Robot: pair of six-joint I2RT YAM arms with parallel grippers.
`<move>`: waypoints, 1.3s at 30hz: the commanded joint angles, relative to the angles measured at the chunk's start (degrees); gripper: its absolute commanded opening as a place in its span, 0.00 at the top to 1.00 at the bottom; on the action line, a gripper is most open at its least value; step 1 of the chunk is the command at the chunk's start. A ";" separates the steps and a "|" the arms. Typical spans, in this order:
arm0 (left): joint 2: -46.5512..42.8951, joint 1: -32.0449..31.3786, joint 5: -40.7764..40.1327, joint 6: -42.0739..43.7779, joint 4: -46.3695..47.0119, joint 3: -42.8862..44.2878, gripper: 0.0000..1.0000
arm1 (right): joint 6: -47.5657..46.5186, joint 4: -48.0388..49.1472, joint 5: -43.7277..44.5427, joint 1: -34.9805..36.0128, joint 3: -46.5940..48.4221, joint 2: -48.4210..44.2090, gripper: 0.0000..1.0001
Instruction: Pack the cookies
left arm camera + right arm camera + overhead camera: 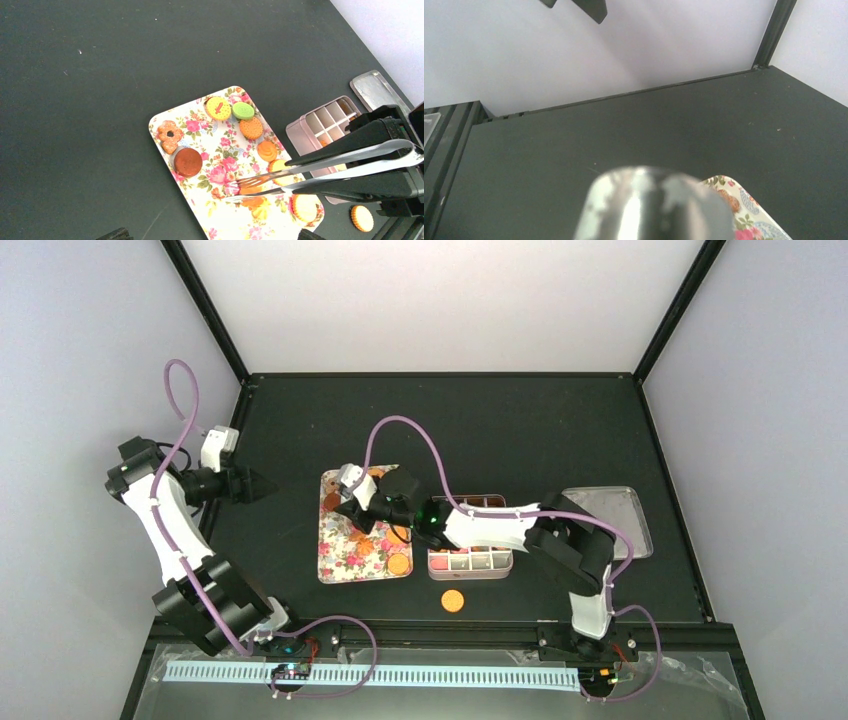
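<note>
The right gripper [295, 175] is pinching metal tongs [350, 157] between its black fingers and holding them over the flower-patterned tray [212, 150]. I cannot tell if the two tips are touching an orange cookie. The cookies [251, 128] are lying on the same tray, and a lone cookie [362, 218] is lying on the black table [100, 100] near the pink divided box [325, 120], while the left gripper [255, 485] is hanging at the left side, spread wide and holding nothing.
</note>
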 commanded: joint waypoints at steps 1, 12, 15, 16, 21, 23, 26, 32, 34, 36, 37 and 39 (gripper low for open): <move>0.31 0.52 2.34 2.48 -1.92 1.36 0.12 | -0.76 1.38 1.19 0.02 -2.92 -3.83 0.75; -0.14 0.53 2.17 3.59 -3.01 2.65 0.12 | -1.60 -1.84 2.61 -0.10 2.63 -4.38 0.68; 0.05 0.61 2.40 3.18 -2.95 3.20 0.12 | -1.58 -2.08 1.59 -0.07 1.57 -5.91 0.68; 0.05 0.60 2.50 3.04 -2.99 3.46 0.12 | -1.37 -2.08 1.31 -0.12 1.02 -6.38 0.68; 0.12 0.62 3.39 4.02 -4.11 4.09 0.12 | -0.16 -1.46 0.21 -0.08 -1.79 -7.41 0.65; 0.21 0.61 3.47 4.67 -4.73 4.10 0.12 | 0.02 -1.43 0.55 -0.06 -2.30 -7.20 0.64; 0.31 0.61 3.39 5.41 -5.29 4.10 0.12 | 0.13 -1.33 0.64 -0.06 -2.46 -6.55 0.63; 0.60 0.63 3.89 6.45 -6.24 4.24 0.11 | 0.38 -1.58 -0.13 -0.12 -2.57 -5.58 0.61; 0.73 0.62 4.17 6.68 -6.42 4.29 0.12 | 0.31 -1.67 -0.58 -0.07 -2.67 -5.32 0.60; 0.96 0.67 4.30 6.72 -6.61 4.41 0.12 | 0.42 -1.73 -1.06 -0.06 -2.68 -5.00 0.59; 1.03 0.70 4.37 6.88 -6.70 4.49 0.12 | 0.58 -1.73 -1.42 -0.07 -2.68 -4.78 0.59; 1.26 0.61 4.44 7.19 -7.09 4.50 0.11 | 0.91 -1.73 -1.90 -0.06 -2.52 -4.32 0.58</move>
